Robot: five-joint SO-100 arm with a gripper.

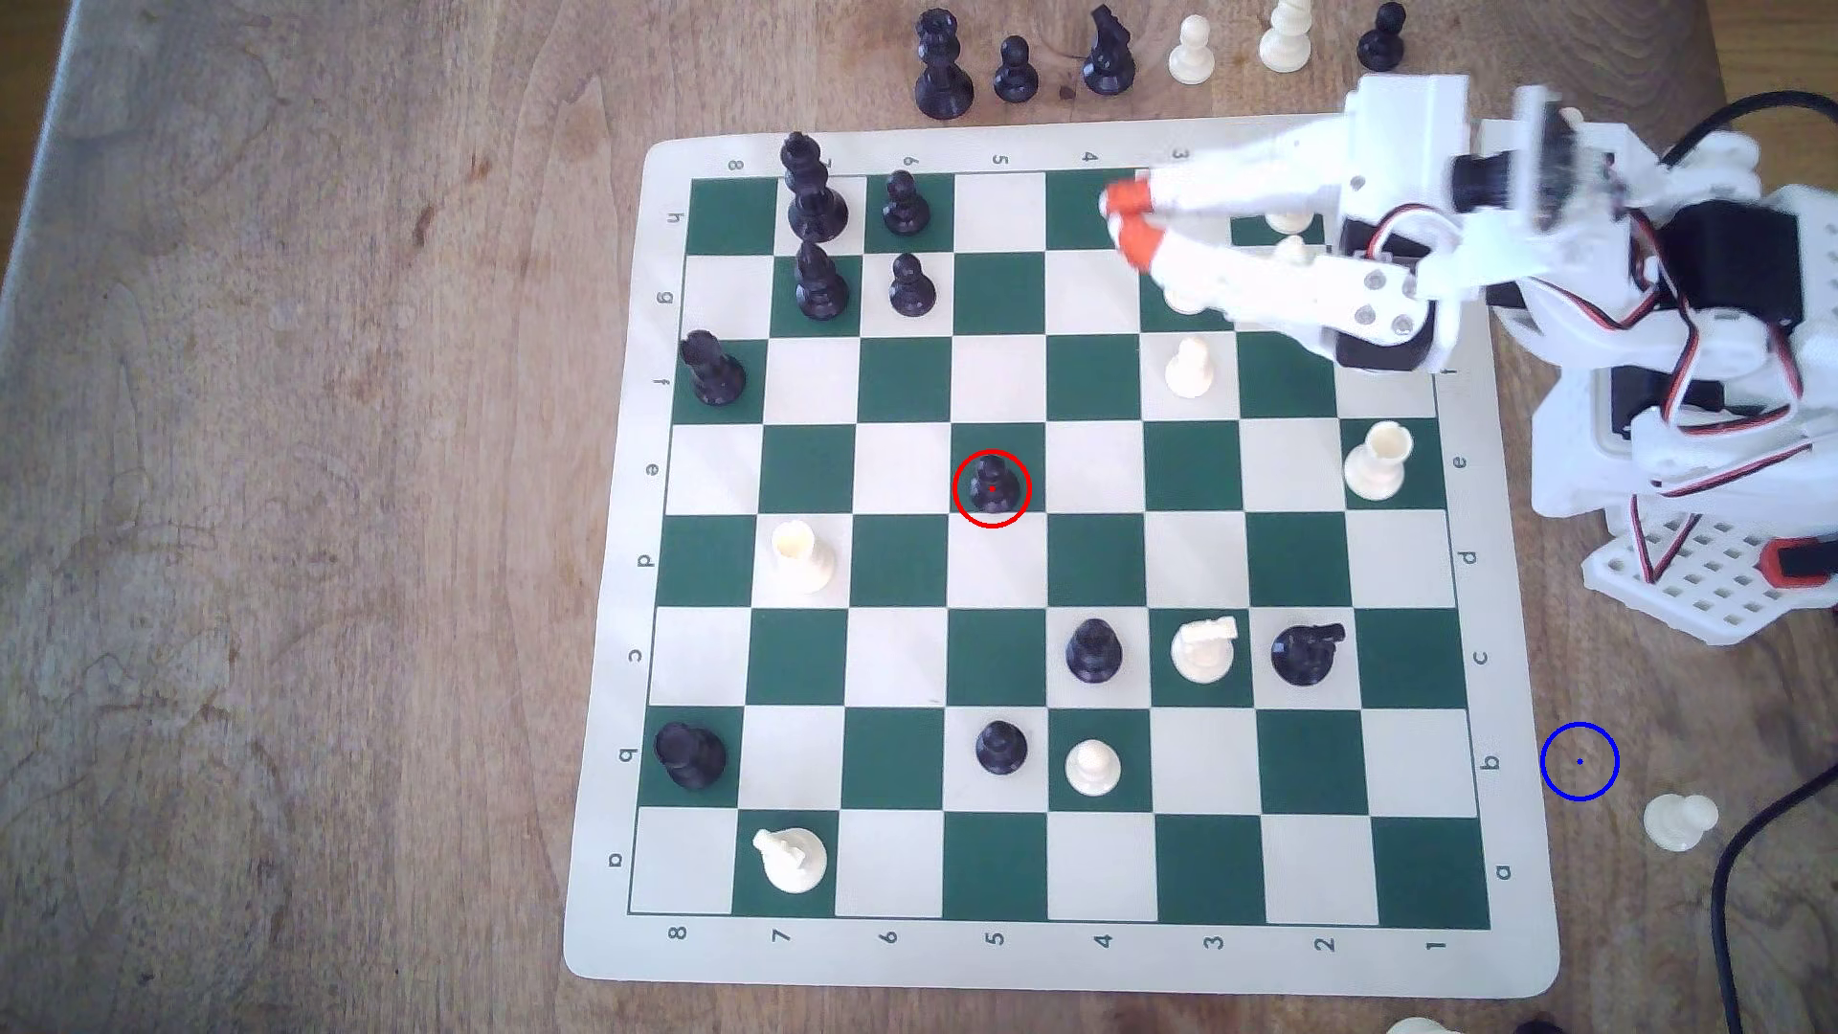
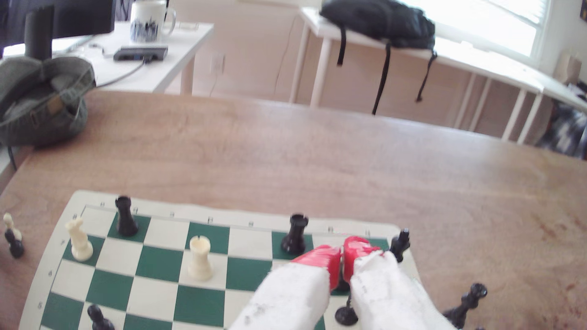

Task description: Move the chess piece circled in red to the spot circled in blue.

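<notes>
The gripper (image 2: 342,258), with white jaws and red-orange fingertips (image 2: 320,257), sits low in the wrist view with its tips nearly together and nothing between them. In the exterior view the gripper (image 1: 1129,221) hovers over the chessboard's (image 1: 1059,959) upper right squares, well apart from the black pawn (image 1: 992,485), which stands upright inside a red ring at the middle of the board, on the e5 square. The squares all around that pawn are bare, leaving open room on each side. The blue ring (image 1: 1579,762) lies on bare wood just off the board's right edge (lower right of the exterior view), with a cream pawn (image 1: 1679,821) near it below and to the right. The board mat rests flat on a brown wooden table (image 1: 298,497); a row of captured pieces stands beyond its top edge. Farther off, the wrist view shows white desks, a mug (image 2: 149,20) and a black backpack (image 2: 381,22) under a bright window.
</notes>
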